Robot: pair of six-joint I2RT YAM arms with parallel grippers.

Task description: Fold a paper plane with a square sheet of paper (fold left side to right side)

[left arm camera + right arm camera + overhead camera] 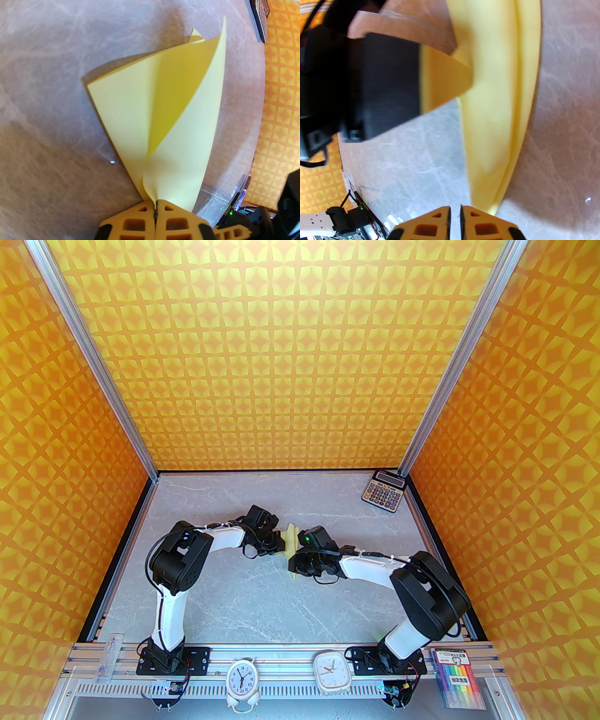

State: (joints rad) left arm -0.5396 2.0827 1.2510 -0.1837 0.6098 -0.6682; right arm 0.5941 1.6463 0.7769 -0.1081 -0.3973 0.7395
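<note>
The pale yellow sheet of paper [291, 540] is folded into a slim, pointed paper plane shape and stands off the table between the two grippers. My left gripper [155, 206] is shut on the middle of its left edge, and the layers of the paper [164, 105] fan out away from the fingers. In the top view the left gripper [283, 542] holds it from the left. My right gripper [294, 563] is at the paper's near end. Its fingertips [454, 211] stand a narrow slit apart with nothing between them, and the paper [494, 105] passes just beside the right finger.
A grey calculator [383, 491] lies at the table's far right corner. Two clocks [241, 678] [332, 669] and a pack of coloured markers [458, 678] sit on the near rail. Patterned orange walls enclose the table on three sides.
</note>
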